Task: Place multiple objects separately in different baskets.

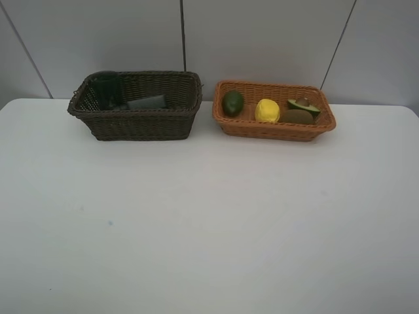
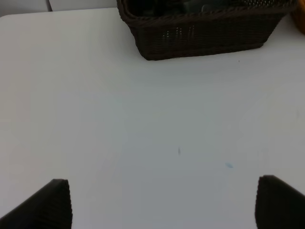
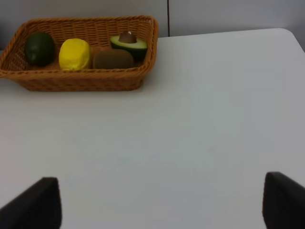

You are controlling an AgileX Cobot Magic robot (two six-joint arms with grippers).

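Baskets loaded, both end effectors spread wide and empty.
Lime [image 1: 232,103], lemon [image 1: 266,110], kiwi [image 1: 298,117] and avocado [image 1: 303,106] lie in the tan basket [image 1: 275,129]; the dark basket [image 1: 134,123] holds seemingly a cup [image 1: 107,89] and pad [image 1: 146,103]. Best kept clear of both.

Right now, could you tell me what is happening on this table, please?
Nothing is being handled. The orange-tan basket holds the lime, lemon, kiwi and halved avocado. The dark brown basket holds a cup and a dark pad; anything else inside is hard to make out. The left gripper and right gripper hang open over bare table.
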